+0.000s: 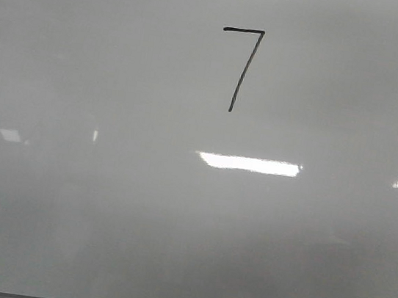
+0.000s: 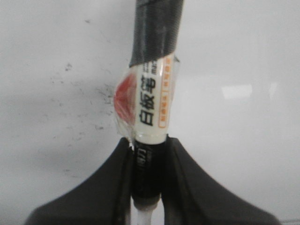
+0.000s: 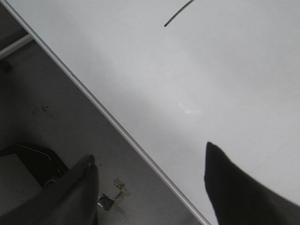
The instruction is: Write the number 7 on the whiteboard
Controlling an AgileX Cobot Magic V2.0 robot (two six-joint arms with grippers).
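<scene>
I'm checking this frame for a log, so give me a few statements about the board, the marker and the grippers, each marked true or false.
1. A black number 7 is drawn on the whiteboard. True.
2. The left gripper is empty. False: it is shut on a marker.
3. The right gripper is open with nothing between its fingers. True.
4. The marker's label is plain blue. False: it is white with black characters, orange trim and a red patch.

A hand-drawn black 7 (image 1: 240,66) stands on the whiteboard (image 1: 83,236). The marker (image 2: 152,93) bears a white label reading 白板笔 in black; smaller print in the orange strip beside it is too blurred to read.
</scene>
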